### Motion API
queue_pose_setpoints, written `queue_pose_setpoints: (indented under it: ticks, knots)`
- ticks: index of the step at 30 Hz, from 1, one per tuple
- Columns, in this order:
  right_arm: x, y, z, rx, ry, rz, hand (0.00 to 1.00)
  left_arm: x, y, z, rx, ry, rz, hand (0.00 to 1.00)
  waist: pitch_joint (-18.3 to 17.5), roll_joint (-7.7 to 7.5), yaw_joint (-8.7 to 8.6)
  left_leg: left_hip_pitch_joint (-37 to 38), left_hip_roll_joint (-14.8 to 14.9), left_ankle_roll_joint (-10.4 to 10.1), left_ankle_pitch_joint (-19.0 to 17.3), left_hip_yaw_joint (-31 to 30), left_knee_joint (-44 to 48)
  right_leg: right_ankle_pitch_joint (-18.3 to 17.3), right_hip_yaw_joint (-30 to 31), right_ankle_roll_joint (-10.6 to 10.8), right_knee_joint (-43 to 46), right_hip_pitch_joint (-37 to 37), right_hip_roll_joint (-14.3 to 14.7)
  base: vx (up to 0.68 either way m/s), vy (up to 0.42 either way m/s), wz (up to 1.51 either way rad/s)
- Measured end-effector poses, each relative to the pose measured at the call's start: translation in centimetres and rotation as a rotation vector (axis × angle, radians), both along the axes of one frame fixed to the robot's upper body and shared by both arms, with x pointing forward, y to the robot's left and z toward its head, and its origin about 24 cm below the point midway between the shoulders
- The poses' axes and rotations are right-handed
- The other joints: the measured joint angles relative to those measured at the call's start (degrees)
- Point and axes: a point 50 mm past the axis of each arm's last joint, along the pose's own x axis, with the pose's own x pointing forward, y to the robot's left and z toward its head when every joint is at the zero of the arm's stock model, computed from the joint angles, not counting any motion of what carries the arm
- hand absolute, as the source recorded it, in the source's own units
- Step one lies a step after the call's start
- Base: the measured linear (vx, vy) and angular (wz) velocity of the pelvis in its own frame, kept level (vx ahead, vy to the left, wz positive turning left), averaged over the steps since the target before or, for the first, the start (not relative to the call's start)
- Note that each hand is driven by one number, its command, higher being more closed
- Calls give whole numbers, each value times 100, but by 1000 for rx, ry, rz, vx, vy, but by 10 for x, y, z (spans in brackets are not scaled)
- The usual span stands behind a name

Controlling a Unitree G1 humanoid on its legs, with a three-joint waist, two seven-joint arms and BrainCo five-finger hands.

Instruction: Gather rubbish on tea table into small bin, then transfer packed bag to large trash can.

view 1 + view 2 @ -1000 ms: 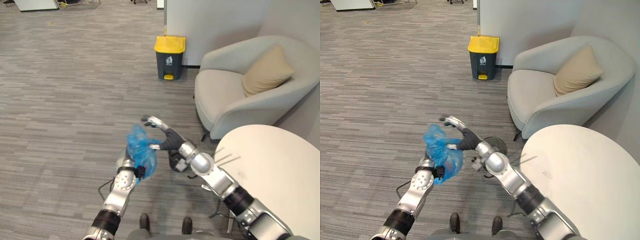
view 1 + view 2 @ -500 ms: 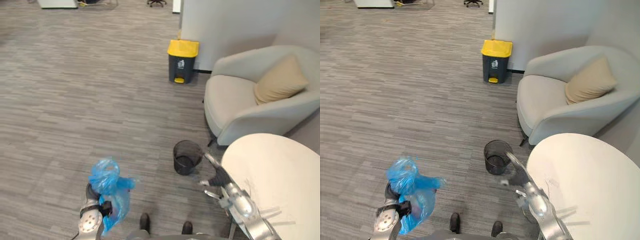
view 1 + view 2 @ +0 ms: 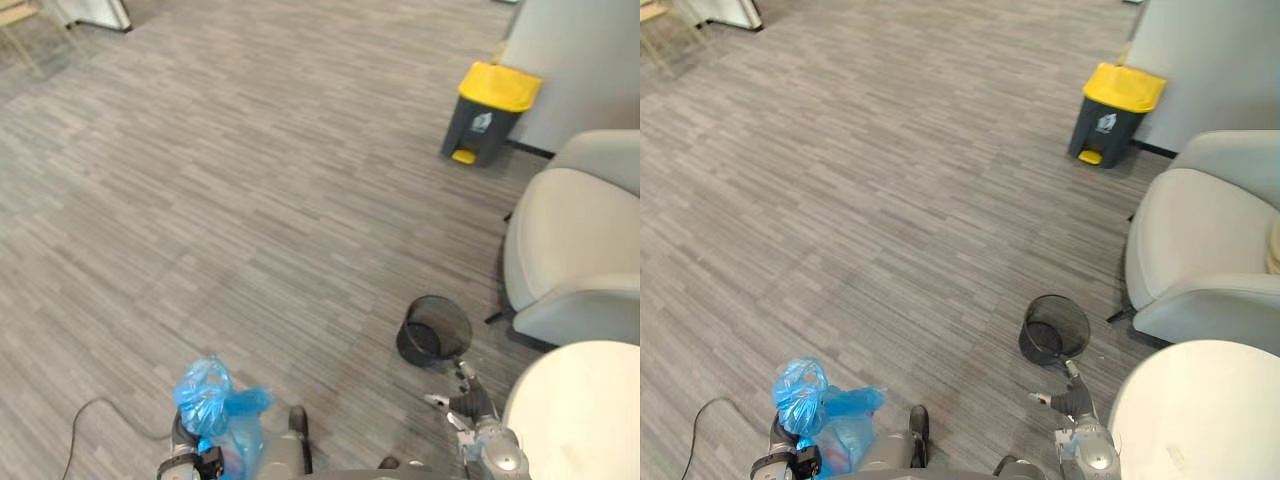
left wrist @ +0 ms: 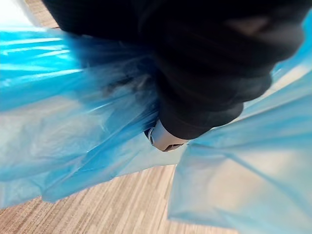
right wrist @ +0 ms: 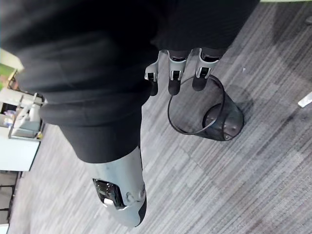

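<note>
While L robot hand (image 3: 184, 442) grips blue bag (image 3: 205, 395) by neck | R robot hand (image 3: 470, 405) slack nr bin (image 3: 420, 350)

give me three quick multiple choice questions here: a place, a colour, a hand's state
1. Where is the small black bin? A on the round table; B on the floor by the armchair; C on the armchair seat.
2. What colour is the lid of the large trash can? A yellow; B blue; C red.
3. How is the right hand? A gripping the bin rim; B clutching a cushion; C open, holding nothing.
Answers: B, it stands on the floor beside the chair; A, the lid is bright yellow; C, its fingers are straight and hold nothing.
</note>
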Motion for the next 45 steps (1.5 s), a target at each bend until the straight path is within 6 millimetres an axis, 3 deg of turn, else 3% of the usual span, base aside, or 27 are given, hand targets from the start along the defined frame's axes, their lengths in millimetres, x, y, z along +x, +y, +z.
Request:
queue_pose_setpoints:
  ticks: [4, 5, 6, 9, 11, 14, 16, 17, 18, 19, 20, 21, 22, 24, 25, 28, 29, 30, 31, 32, 33, 34, 36, 38, 40, 42, 45]
  knots:
    - [5, 8, 1, 25, -14, -11, 0, 6, -3, 7, 9, -34, -29, 100, 124, -158, 82, -161, 36, -11, -891, 157, 940, -328, 243, 165, 615, -85, -313, 155, 155, -26]
    - [7, 9, 3, 28, -22, -11, 0, 9, -5, 9, 11, -45, -47, 100, 182, -190, 80, -182, 15, 18, -1143, 165, 1169, -370, 489, 76, 1339, -361, -502, 241, 215, -19]
    - [6, 9, 4, 32, -27, -14, 0, 16, -8, 13, 25, -59, -97, 100, 244, -215, 45, 12, -45, 96, -1369, 161, 1276, -101, 1131, -370, 2605, -926, -723, 293, 205, -14]
    - [4, 17, 1, 62, -21, -24, 0, 30, -4, 23, 70, -99, -153, 100, 403, -236, -136, 337, -30, 119, -1645, -36, 1293, -433, 1868, -215, 3762, -1768, -372, 328, 94, 15]
    - [2, 17, -2, 78, -10, -37, 0, 41, 0, 29, 97, -124, -162, 100, 425, -303, -288, 552, -77, 43, -1777, -181, 1109, -584, 1843, -150, 3372, -2334, -46, 365, -25, 43]
    - [-4, 14, -10, 82, 31, -53, 0, 56, -2, 29, 94, -142, -172, 100, 469, -258, -482, 891, -152, -90, -1909, -466, 857, -392, 1616, -101, 2323, -2890, 82, 462, -55, 64]
    - [-8, 14, -14, 83, 53, -57, 0, 57, -1, 25, 94, -122, -167, 100, 454, -279, -595, 1297, -181, -392, -2070, -618, 629, 16, 1619, -388, 1776, -2987, 186, 590, -133, 72]
    - [-15, 13, -16, 82, 72, -59, 0, 52, -2, 21, 89, -101, -168, 100, 413, -279, -641, 1630, -167, -546, -2151, -727, 483, 235, 1538, -681, 1778, -2906, 208, 709, -192, 85]
    - [-21, 9, -19, 71, 96, -63, 0, 50, -7, 18, 66, -94, -161, 100, 363, -100, -740, 1756, 88, -897, -2115, -917, 913, 137, 1331, -861, 2055, -2642, 350, 902, -265, 50]
    - [-17, 8, -14, 67, 74, -55, 0, 48, -11, 18, 47, -103, -150, 100, 345, 49, -611, 1429, 373, -1086, -1790, -999, 1940, -128, 1256, -1027, 2062, -2449, 603, 804, -225, 9]
    - [-14, 7, -9, 60, 50, -50, 0, 47, -15, 16, 32, -103, -139, 100, 356, 143, -552, 1174, 510, -1011, -1469, -1074, 2602, -213, 1267, -1105, 2034, -2323, 724, 789, -215, -63]
    - [-9, 6, -3, 48, 17, -39, 0, 43, -19, 13, 9, -95, -124, 100, 364, 272, -506, 740, 722, -836, -646, -1131, 3607, -309, 1340, -1177, 1831, -2036, 970, 766, -172, -74]
    - [-6, 5, 0, 42, 0, -36, 0, 37, -23, 9, -11, -74, -119, 100, 368, 314, -449, 355, 870, -793, -578, -1187, 4574, -400, 1527, -1172, 1445, -1503, 1257, 891, -155, -84]
    - [-6, 6, 0, 47, -5, -55, 0, 39, -25, 11, -16, -83, -119, 100, 412, 128, -343, -119, 716, -421, -862, -1046, 5135, -408, 1907, -1183, 814, -638, 1396, 712, -87, -67]
    - [-4, 8, 1, 47, -13, -54, 0, 41, -25, 13, -15, -96, -121, 100, 400, -17, -226, -512, 500, -104, -1061, -893, 5038, -408, 2165, -1183, 415, -145, 1373, 672, -27, -70]
    - [7, 7, 8, 45, -53, -57, 0, 46, -28, 19, -21, -132, -122, 100, 399, -40, 95, -1373, 130, -113, -1214, -906, 3714, -426, 2695, -1155, -38, 484, 1324, 674, 92, -123]
    - [14, 6, 12, 44, -80, -64, 0, 46, -29, 20, -20, -137, -122, 100, 377, -27, 223, -1620, -78, -207, -1122, -1116, 2738, -570, 2882, -936, -32, 621, 1225, 627, 227, -145]
    - [17, 8, 14, 47, -95, -61, 0, 45, -33, 19, -28, -135, -128, 100, 330, 37, 300, -1639, -182, -443, -729, -1413, 1640, -842, 3063, -649, 12, 758, 1172, 633, 263, -144]
    - [16, 7, 14, 43, -93, -62, 0, 43, -35, 18, -35, -130, -129, 100, 258, 148, 339, -1617, -148, -479, -362, -1637, 1156, -1024, 3165, -532, 78, 846, 1193, 671, 331, -135]
    - [15, 12, 10, 66, -76, -71, 0, 41, -36, 15, -36, -113, -134, 100, 192, 4, 377, -1665, -175, -314, -63, -1483, 1779, -1381, 3404, -371, 397, 922, 1006, 692, 321, -101]
    - [11, 18, 6, 88, -60, -85, 0, 47, -35, 18, -23, -123, -154, 100, 69, -216, 336, -1625, -220, -186, -466, -1191, 2054, -1383, 3565, -272, 883, 753, 762, 691, 297, -93]
    - [10, 19, 6, 94, -60, -85, 0, 49, -35, 20, -18, -134, -158, 100, 44, -278, 361, -1561, -217, -87, -592, -1067, 2198, -1305, 3646, -139, 1223, 632, 679, 648, 250, -79]
    - [13, 22, 9, 104, -75, -89, 0, 56, -35, 28, -2, -172, -182, 100, 95, -392, 272, -907, -211, 156, -1209, -688, 2435, -629, 3729, 623, 3221, 34, 432, 579, 248, -72]
    - [13, 25, 8, 115, -75, -89, 0, 58, -33, 30, 13, -176, -181, 100, 123, -366, 179, -152, -169, 224, -1477, -550, 2181, -706, 3352, 441, 4590, -620, 371, 592, 198, -53]
    - [16, 30, 9, 125, -81, -73, 0, 59, -29, 33, 30, -185, -175, 100, 171, -276, 145, 685, -40, 207, -1672, -288, 1647, -911, 2612, 41, 4660, -1225, 301, 438, 102, -63]
    - [16, 32, 9, 132, -81, -71, 0, 59, -25, 34, 43, -185, -180, 100, 160, -288, 63, 1061, 4, 123, -1736, -198, 1298, -946, 1993, -30, 4111, -1651, 225, 318, 22, -31]
    - [16, 29, 2, 123, -51, -77, 0, 62, -18, 32, 62, -170, -181, 100, 122, -362, -113, 1505, -32, -153, -1820, -93, 877, -503, 1372, -172, 1984, -2301, 277, 459, -21, -7]
